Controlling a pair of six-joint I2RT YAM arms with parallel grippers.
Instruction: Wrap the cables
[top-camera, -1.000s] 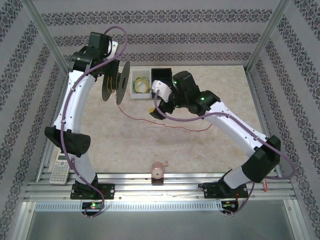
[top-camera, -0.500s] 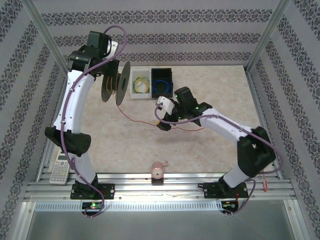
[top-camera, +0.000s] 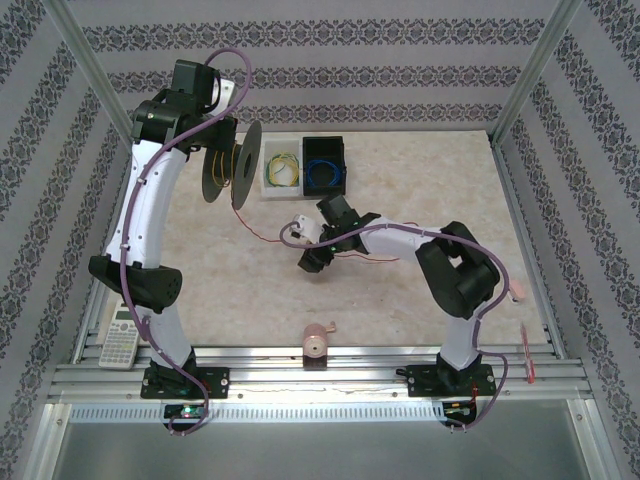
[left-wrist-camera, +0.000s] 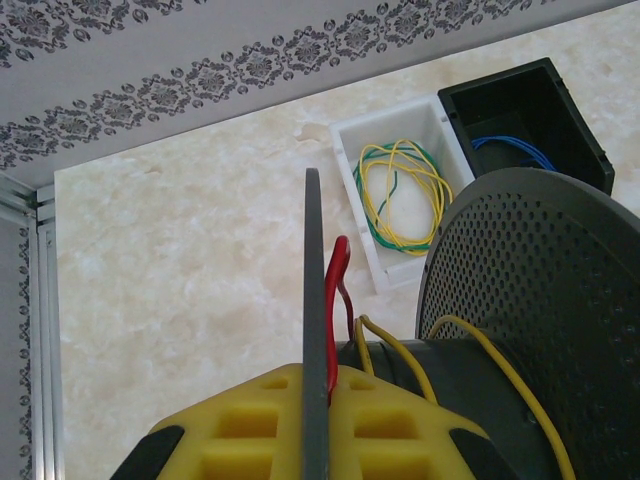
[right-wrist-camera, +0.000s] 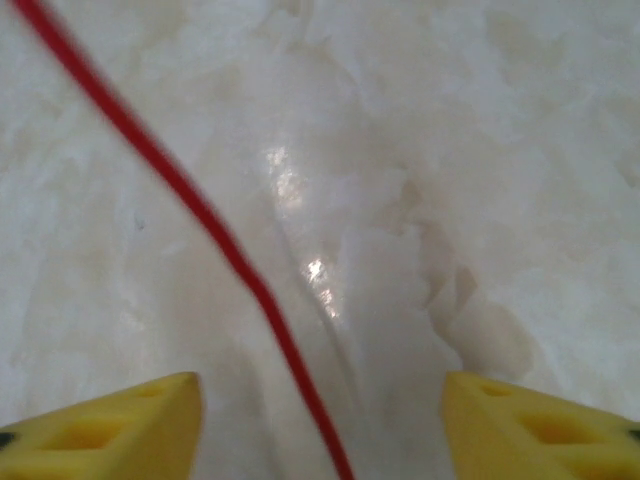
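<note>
Since the coming pinch turns on it: the red cable (right-wrist-camera: 232, 255) lies on the table (right-wrist-camera: 480, 150) inside the gap of the right gripper (right-wrist-camera: 322, 430), jaws spread wide, nothing pinched. In the right wrist view the strand runs diagonally, upper left down to bottom centre, and passes roughly midway between the two yellow fingertips (right-wrist-camera: 110, 425). So its long axis is oblique to the closing line, not square. I judge a straight close would catch it anyway.

From the top view, the right gripper sits low near table centre. The cable runs up-left from it to the spool (top-camera: 232, 175), and more of it trails off to the right across the table. The left gripper (left-wrist-camera: 300, 430) is raised at far left, pressed onto the spool's flange. The red strand climbs beside that flange, and yellow wire sits on the hub. The right arm is the nearer one to the loose length. My guess at the risk: the thin wire slips off the pads if the close lands off-centre.
</note>
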